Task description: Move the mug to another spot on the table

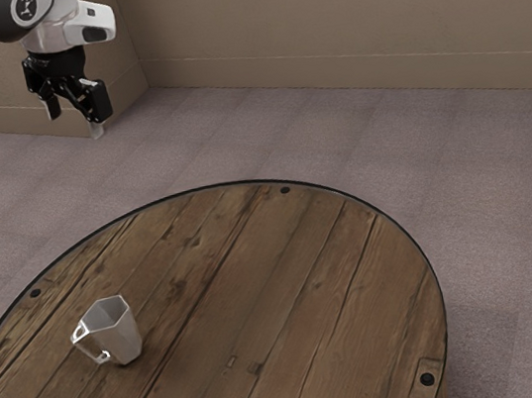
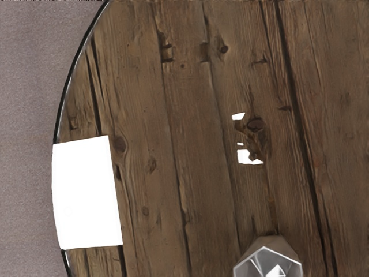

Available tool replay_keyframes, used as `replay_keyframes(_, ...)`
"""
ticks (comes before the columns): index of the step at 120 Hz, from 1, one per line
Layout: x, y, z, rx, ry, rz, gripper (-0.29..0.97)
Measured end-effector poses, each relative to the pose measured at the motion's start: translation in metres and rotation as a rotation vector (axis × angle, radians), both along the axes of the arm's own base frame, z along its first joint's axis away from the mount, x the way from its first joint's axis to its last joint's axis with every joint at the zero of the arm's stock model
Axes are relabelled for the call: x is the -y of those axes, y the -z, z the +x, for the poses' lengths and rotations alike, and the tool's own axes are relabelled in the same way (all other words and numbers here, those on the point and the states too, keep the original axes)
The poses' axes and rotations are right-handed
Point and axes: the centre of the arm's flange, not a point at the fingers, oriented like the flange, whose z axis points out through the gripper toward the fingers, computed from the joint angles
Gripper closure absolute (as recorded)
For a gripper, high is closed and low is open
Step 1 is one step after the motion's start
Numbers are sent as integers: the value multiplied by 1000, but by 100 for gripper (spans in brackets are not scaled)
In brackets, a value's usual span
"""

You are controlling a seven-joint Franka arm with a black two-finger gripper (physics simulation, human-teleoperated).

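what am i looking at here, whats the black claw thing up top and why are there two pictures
It is a simulated robot arm. The black claw is its gripper, two fingers, open and holding nothing, raised high, well clear of the mug. The exterior view comes from a camera beside the arm; the wrist view from a camera on the arm's hand, looking down. On the round wooden table the white mug stands upright, handle toward the exterior view's left. The wrist view also shows a white rectangular thing at the table's edge.
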Motion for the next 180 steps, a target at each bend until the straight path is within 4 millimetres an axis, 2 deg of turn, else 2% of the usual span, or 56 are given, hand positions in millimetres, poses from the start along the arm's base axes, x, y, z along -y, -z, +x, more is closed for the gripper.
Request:
replay_keyframes(12,2,-7,-1,14,5,0,0)
replay_keyframes(24,7,9,1,-17,15,-6,0)
replay_keyframes(30,11,33,2,-55,26,-9,0)
replay_keyframes(39,16,95,-4,-148,43,-19,0)
replay_keyframes(46,20,128,-14,-194,43,-60,0)
replay_keyframes(52,21,151,-30,-223,36,-103,0)
replay_keyframes(59,22,172,-58,-244,34,-147,0)
replay_keyframes(68,14,193,-90,-248,17,-186,0)
replay_keyframes(81,4,200,-126,-219,14,-193,0)
replay_keyframes(103,-28,222,-194,-187,-20,-202,0)
replay_keyframes(114,-52,227,-214,-172,-52,-214,0)
replay_keyframes(120,-60,230,-217,-181,-61,-220,0)
replay_keyframes(132,-86,256,-217,-212,-59,-262,0)
replay_keyframes(145,-96,290,-206,-228,29,-302,0)
replay_keyframes(153,-102,301,-200,-225,92,-286,0)
replay_keyframes(180,-96,325,-172,-170,306,-217,1)
